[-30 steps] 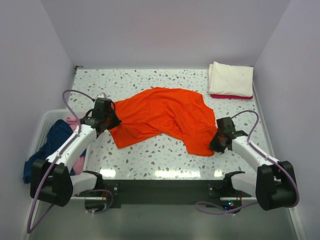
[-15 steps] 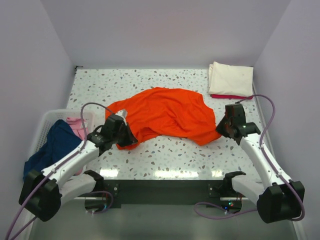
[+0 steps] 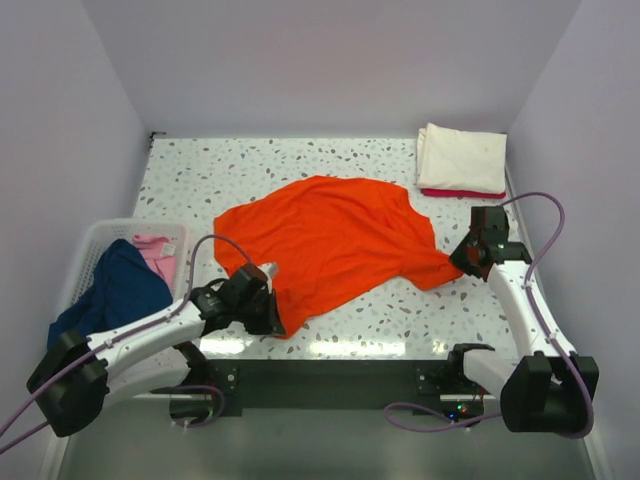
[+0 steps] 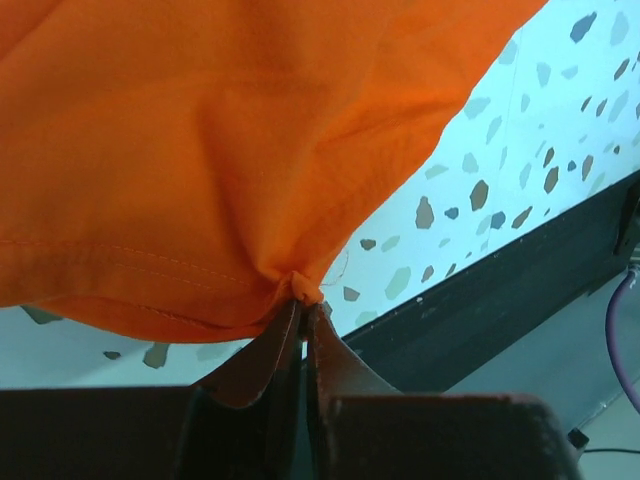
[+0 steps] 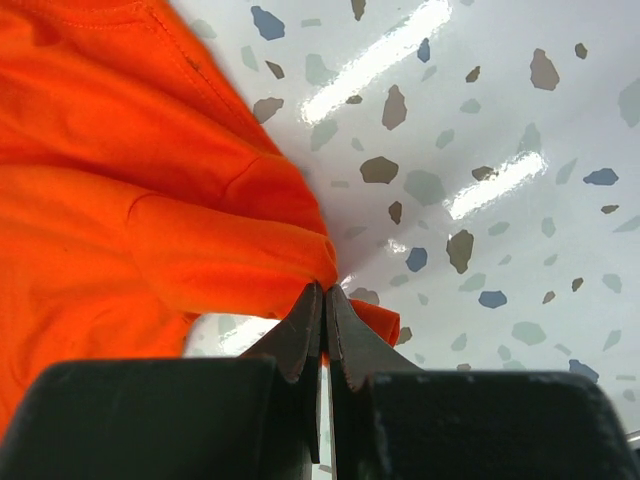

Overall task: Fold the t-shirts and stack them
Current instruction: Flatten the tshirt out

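**Orange t-shirt** [image 3: 330, 240] lies spread over the middle of the table [image 3: 190, 170], drawn taut between two pinched points. The left gripper [image 3: 270, 314], jaws closed on the hem corner, sits at the table's near edge. The right gripper [image 3: 462, 262], jaws closed on a bunched fold, sits near the table's right edge. Bare surface remains along the table's far and left sides. Against a second ago, the left gripper is nearer the table's front, the right farther back, and the cloth is flatter.
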Controlling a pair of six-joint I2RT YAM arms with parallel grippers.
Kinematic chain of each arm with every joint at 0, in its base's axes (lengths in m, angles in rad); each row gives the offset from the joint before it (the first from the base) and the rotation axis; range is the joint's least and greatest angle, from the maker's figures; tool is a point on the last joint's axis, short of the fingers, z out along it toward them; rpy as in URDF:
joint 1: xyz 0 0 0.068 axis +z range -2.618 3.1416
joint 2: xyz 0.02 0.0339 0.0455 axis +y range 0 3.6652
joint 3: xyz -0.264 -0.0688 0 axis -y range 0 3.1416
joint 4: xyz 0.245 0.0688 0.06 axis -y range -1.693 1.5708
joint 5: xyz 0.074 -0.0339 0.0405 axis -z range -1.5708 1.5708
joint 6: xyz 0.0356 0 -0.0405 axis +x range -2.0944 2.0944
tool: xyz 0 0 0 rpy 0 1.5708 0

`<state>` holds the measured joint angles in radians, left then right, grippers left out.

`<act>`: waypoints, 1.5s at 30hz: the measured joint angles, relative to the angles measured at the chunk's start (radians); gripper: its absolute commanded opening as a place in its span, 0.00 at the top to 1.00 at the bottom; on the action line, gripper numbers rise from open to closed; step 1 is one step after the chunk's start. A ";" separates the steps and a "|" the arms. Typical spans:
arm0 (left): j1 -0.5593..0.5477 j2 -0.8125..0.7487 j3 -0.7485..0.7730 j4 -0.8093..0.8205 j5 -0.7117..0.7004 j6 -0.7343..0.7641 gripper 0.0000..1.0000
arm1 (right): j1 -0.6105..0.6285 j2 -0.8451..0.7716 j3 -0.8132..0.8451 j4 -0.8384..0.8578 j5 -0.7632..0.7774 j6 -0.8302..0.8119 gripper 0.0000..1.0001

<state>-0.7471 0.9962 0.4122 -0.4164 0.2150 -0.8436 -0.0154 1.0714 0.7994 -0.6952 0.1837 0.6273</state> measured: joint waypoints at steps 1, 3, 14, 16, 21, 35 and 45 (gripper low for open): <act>-0.012 0.003 0.000 -0.003 0.006 0.003 0.82 | -0.006 0.005 -0.001 0.001 0.000 -0.001 1.00; -0.029 0.002 0.000 -0.011 0.021 0.011 0.69 | -0.016 0.015 -0.003 0.001 0.002 -0.005 1.00; -0.035 -0.097 0.095 -0.185 -0.047 0.009 0.65 | -0.066 0.049 -0.008 0.018 0.002 -0.021 1.00; -0.035 -0.092 0.116 -0.203 -0.068 0.008 0.65 | -0.067 0.049 -0.013 0.024 0.000 -0.022 1.00; -0.045 -0.051 0.122 -0.217 -0.093 0.008 0.61 | -0.072 0.050 -0.024 0.030 -0.015 -0.025 1.00; -0.182 0.039 0.146 -0.217 -0.137 -0.007 0.58 | -0.072 0.050 -0.044 0.040 -0.027 -0.028 1.00; -0.204 0.114 0.153 -0.185 -0.160 -0.010 0.62 | -0.072 0.050 -0.054 0.047 -0.046 -0.034 1.00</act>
<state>-0.9516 1.1099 0.5652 -0.6014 0.0547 -0.8536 -0.0875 1.1213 0.7452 -0.6483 0.1379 0.5934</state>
